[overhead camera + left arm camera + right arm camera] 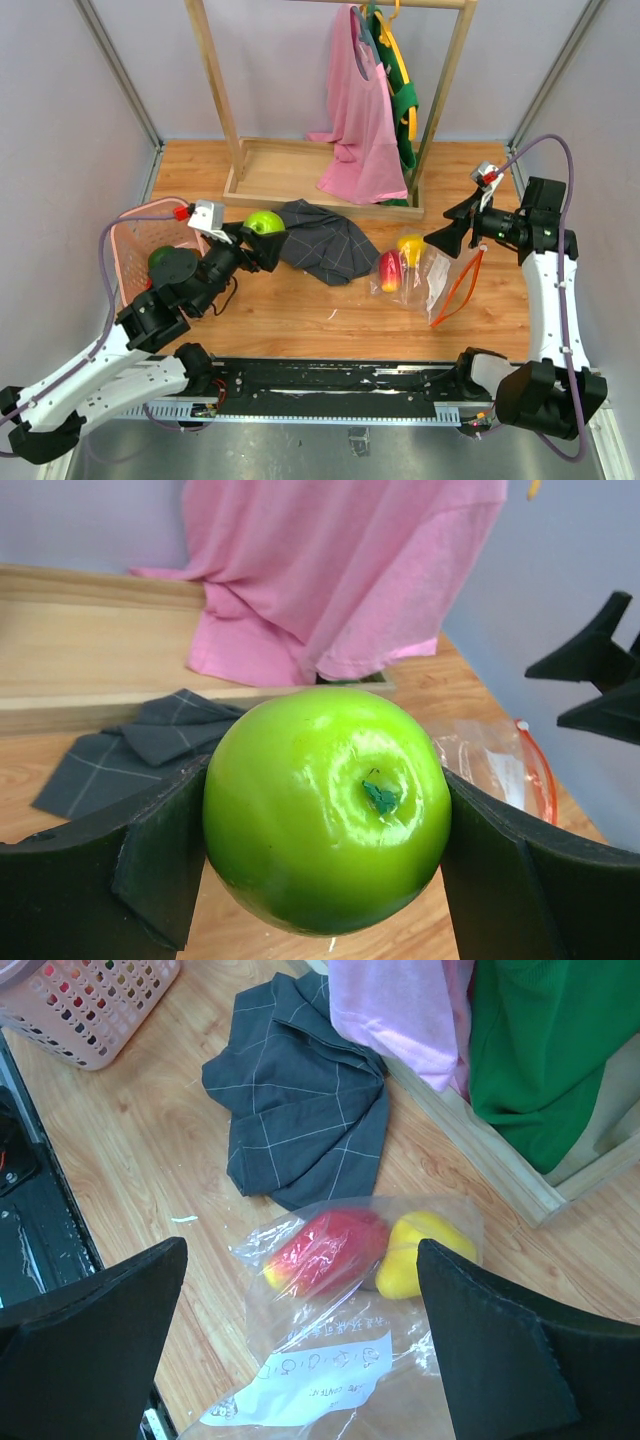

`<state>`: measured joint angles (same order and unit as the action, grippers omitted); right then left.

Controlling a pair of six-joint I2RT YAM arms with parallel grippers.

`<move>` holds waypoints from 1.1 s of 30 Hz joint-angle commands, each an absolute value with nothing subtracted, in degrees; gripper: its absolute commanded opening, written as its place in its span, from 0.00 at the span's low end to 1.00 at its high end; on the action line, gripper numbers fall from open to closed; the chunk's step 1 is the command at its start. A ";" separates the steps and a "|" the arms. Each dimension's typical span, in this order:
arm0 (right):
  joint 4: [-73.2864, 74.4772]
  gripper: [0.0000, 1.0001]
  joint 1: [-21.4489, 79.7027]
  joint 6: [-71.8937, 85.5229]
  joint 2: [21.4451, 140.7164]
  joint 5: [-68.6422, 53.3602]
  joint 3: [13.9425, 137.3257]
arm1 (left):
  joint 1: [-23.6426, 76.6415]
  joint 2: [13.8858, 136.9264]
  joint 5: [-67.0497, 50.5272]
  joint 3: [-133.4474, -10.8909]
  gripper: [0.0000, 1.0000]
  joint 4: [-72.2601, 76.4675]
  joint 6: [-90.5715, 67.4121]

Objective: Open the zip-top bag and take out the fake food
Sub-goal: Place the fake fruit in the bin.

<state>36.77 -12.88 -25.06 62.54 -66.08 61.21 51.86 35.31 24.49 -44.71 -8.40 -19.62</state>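
Top external view: the task looks roughly half done. The bag (447, 282) lies on the table right of centre, and its orange zip strip (462, 288) curves in a loop, so the mouth appears to be open. Two fruits are inside it, a red-yellow mango (325, 1250) and a yellow fruit (424, 1253), side by side at the closed end near the grey cloth (322, 240). A green apple (326, 805) is out of the bag, clamped between the pads of the left gripper (262, 232). A dark green fruit (160, 258) sits in the pink basket (124, 236) at the left edge. What is left, by my reading, is to set the apple down and take out the last two fruits.

The left arm reaches forward from its base with the elbow low. Its wrist is raised above the table between basket and cloth, and the apple is clear of both.

The right arm stands tall at the right edge, forearm bent inward. The right gripper (455, 224) hangs above the bag with its jaws spread wide, gripping nothing, and its wrist camera looks straight down on the two bagged fruits.
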 commanded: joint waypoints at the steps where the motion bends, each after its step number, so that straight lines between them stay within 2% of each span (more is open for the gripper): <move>1: 35.65 0.98 -13.81 -25.28 62.26 -68.01 60.03 | 48.91 36.84 27.30 -49.35 0.00 -14.63 -19.14; 5: 35.58 0.98 -13.81 -25.58 61.12 -68.11 58.12 | 42.34 40.72 25.07 -53.31 0.00 -18.30 -16.47; 12: 36.12 0.98 -13.75 -25.41 61.13 -66.43 58.09 | 23.99 47.35 11.34 -60.44 0.00 -23.13 -14.51; 18: 36.69 0.98 -13.30 -25.40 62.00 -66.10 58.31 | 14.64 49.09 6.87 -63.54 0.01 -27.70 -17.06; 26: 36.81 0.98 -12.81 -25.38 62.72 -65.77 58.10 | 0.51 49.78 -3.61 -59.56 0.01 -25.42 -21.14; 33: 36.70 0.98 -12.75 -25.55 62.82 -65.52 57.82 | -10.00 48.98 -8.31 -53.02 0.01 -21.15 -25.31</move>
